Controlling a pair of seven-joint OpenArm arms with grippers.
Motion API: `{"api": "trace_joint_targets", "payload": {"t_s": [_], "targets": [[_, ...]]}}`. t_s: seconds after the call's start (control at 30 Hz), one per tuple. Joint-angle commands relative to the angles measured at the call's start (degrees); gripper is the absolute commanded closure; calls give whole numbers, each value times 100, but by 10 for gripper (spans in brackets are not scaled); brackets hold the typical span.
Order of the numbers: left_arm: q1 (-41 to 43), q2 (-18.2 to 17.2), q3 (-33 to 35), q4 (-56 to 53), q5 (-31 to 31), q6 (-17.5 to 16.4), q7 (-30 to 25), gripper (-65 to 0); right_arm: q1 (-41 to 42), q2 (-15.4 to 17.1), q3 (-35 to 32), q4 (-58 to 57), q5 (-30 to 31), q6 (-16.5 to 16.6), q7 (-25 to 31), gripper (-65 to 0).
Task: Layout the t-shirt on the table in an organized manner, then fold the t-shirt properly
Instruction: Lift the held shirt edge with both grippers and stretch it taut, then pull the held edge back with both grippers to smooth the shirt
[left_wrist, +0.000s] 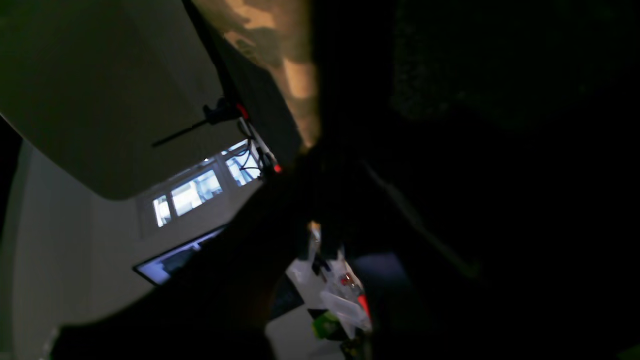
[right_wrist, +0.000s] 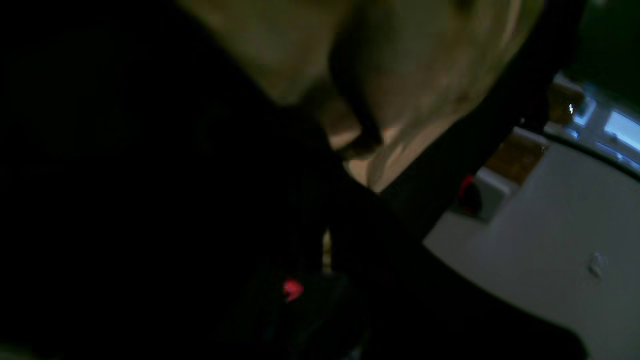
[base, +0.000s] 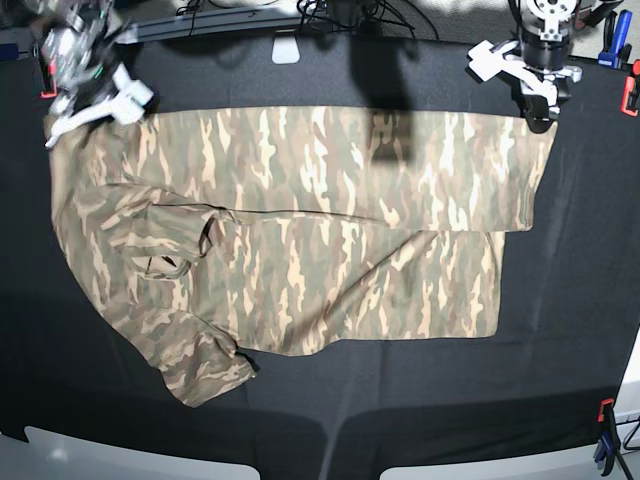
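Note:
The camouflage t-shirt (base: 300, 230) lies spread on the black table (base: 560, 330), its far part folded forward over the body, with one sleeve near the front left. My left gripper (base: 541, 118) is at the shirt's far right corner. In the left wrist view the fabric (left_wrist: 295, 75) tapers into the dark jaws. My right gripper (base: 57, 130) is at the far left corner. In the right wrist view the fabric (right_wrist: 425, 75) runs in between the dark fingers (right_wrist: 357, 120). Both look shut on the cloth.
An orange clamp (base: 630, 95) and a blue clamp (base: 608, 45) sit at the table's far right edge, and another clamp (base: 605, 440) sits at the front right. An orange clamp (base: 45, 80) is at the far left. Cables lie behind the table's far edge.

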Motion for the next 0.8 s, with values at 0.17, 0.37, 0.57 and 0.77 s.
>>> {"api": "trace_joint_targets", "payload": {"t_s": [0.17, 0.37, 0.57, 0.77], "targets": [[195, -258, -31, 55, 302, 223, 127, 0, -590, 424, 28, 470, -496, -319, -455, 0], [494, -337, -31, 55, 595, 249, 321, 0, -1093, 728, 28, 542, -1075, -514, -774, 0], [894, -348, -31, 79, 1106, 520, 511, 0, -1497, 745, 28, 914, -1215, -621, -879, 0], [1252, -350, -31, 90, 1462, 522, 723, 0, -1725, 772, 31, 1005, -1556, -625, -1008, 0]]}}
